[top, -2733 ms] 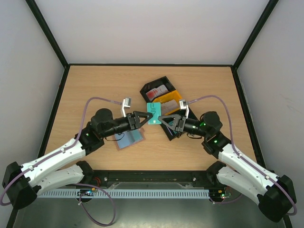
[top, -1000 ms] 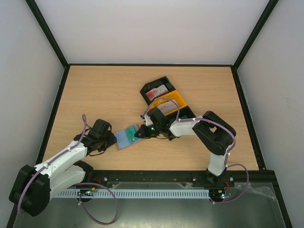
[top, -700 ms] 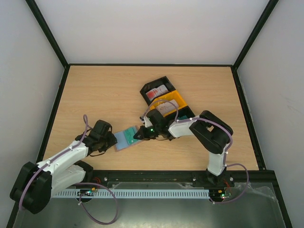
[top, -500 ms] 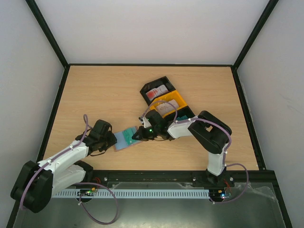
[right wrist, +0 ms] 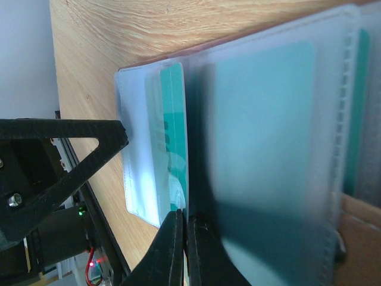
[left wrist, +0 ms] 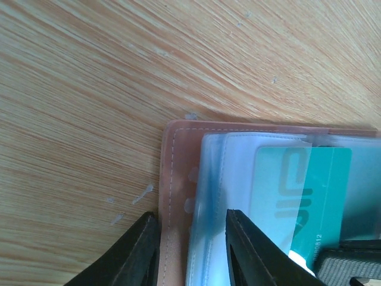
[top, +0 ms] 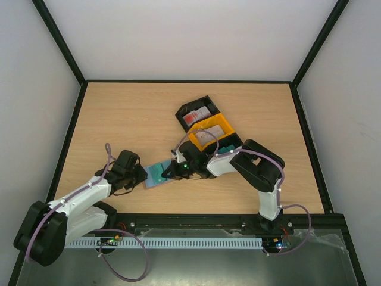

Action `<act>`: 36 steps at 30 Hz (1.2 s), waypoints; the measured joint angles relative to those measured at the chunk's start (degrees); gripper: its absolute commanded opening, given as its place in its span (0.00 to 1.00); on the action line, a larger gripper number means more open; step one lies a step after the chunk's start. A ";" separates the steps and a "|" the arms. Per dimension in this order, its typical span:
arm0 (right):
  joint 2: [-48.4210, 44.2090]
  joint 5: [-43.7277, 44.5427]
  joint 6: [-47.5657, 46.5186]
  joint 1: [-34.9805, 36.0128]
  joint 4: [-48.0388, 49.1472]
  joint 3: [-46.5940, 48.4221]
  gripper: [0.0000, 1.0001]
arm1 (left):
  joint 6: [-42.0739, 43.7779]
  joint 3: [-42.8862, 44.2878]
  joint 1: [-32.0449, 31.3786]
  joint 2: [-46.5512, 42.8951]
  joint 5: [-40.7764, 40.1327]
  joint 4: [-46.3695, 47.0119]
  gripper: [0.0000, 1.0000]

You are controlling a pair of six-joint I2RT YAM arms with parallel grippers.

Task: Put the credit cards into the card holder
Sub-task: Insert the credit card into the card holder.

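The right gripper (top: 168, 173) had slid left to the card holder (top: 153, 175) at lower centre-left, clamped on a half-pocketed teal card (left wrist: 300, 196), while the left gripper (left wrist: 190, 217) narrowed, part-open astride its edge.

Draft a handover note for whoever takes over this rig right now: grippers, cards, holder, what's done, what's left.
Left gripper: fingers astride the card holder edge; grip unclear.
Right gripper: shut on a teal card, its leading end under a clear sleeve of the holder.
Done: insertion started.
Left: push this card home, then load the remaining cards from the trays.
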 measured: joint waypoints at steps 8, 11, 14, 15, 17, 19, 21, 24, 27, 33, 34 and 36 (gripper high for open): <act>1.75 0.63 2.36 1.64 3.13 0.00 0.02 | 0.07 -0.55 0.02 -0.20 1.03 1.66 0.37; 2.19 0.68 3.26 2.12 4.20 0.00 0.02 | 0.02 -0.96 0.02 -0.57 1.31 2.32 0.38; 2.34 0.90 4.26 2.54 4.96 0.02 0.02 | 0.00 -1.31 0.13 -0.90 1.51 2.75 0.38; 2.43 1.03 4.52 2.69 5.11 0.02 0.02 | -0.04 -1.38 0.17 -0.94 1.62 2.86 0.38; 2.56 1.29 5.18 2.99 5.29 0.04 0.02 | -0.15 -1.49 0.24 -1.05 1.70 2.97 0.38; 2.56 1.70 5.84 3.32 5.46 0.04 0.03 | -0.22 -1.60 0.26 -1.20 1.75 3.02 0.38; 2.56 2.32 6.49 3.72 5.49 0.04 0.08 | -0.52 -1.64 0.26 -1.31 1.75 3.06 0.38; 2.47 3.52 7.23 4.24 5.46 0.02 0.15 | -1.11 -1.77 0.28 -1.44 1.95 3.30 0.41; 1.44 4.76 7.98 4.63 5.42 -0.57 0.27 | -1.73 -1.90 0.26 -1.62 2.78 3.61 0.44; -4.09 8.72 7.61 5.05 1.92 -2.29 0.45 | -2.51 -1.84 0.26 -1.79 5.33 3.74 0.54; -5.27 9.40 7.13 5.05 1.03 -2.34 0.47 | -2.38 -1.77 0.26 -1.90 5.57 3.61 0.56; -8.00 10.88 5.07 5.03 -1.46 -2.34 0.52 | -2.34 -1.36 0.26 -2.05 6.01 2.82 0.63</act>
